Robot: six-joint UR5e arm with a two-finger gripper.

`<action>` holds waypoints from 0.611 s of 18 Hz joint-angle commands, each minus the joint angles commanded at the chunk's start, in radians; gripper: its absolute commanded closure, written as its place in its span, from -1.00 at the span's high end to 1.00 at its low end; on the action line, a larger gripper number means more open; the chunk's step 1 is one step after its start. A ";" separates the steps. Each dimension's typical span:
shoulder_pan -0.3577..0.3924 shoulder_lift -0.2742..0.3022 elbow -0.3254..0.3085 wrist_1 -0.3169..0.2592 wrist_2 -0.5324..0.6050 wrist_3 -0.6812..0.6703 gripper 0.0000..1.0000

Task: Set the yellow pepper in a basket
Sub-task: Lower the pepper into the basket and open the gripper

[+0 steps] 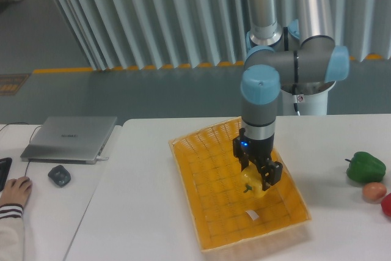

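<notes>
No writing can be read. The closed silver laptop (69,138) carries a faint mark on its lid, the shallow yellow wicker basket (208,212) holds a small white tag (251,215); both are too small to make out.

Lab: robot arm (263,84), laptop (70,138)

A white desk (140,212) carries a large shallow yellow-orange wicker basket (201,212) set at a slant near its middle. At the far right edge lie a green bell pepper (366,167), a small orange-brown round fruit (374,192) just in front of it, and a red object (387,205) cut off by the frame. An adjoining white desk (43,206) to the left holds a closed silver laptop (70,139) and a dark computer mouse (59,175).
</notes>
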 joint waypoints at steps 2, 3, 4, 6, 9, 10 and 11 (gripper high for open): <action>0.000 0.003 0.000 0.006 0.026 0.011 1.00; 0.000 0.003 0.000 0.014 0.066 0.024 1.00; 0.005 0.005 0.003 0.032 0.096 0.037 1.00; 0.017 0.009 0.006 0.037 0.094 0.029 1.00; 0.021 0.006 0.006 0.029 0.106 0.034 1.00; 0.021 0.005 0.002 0.029 0.106 0.031 1.00; 0.020 0.000 0.002 0.029 0.112 0.031 1.00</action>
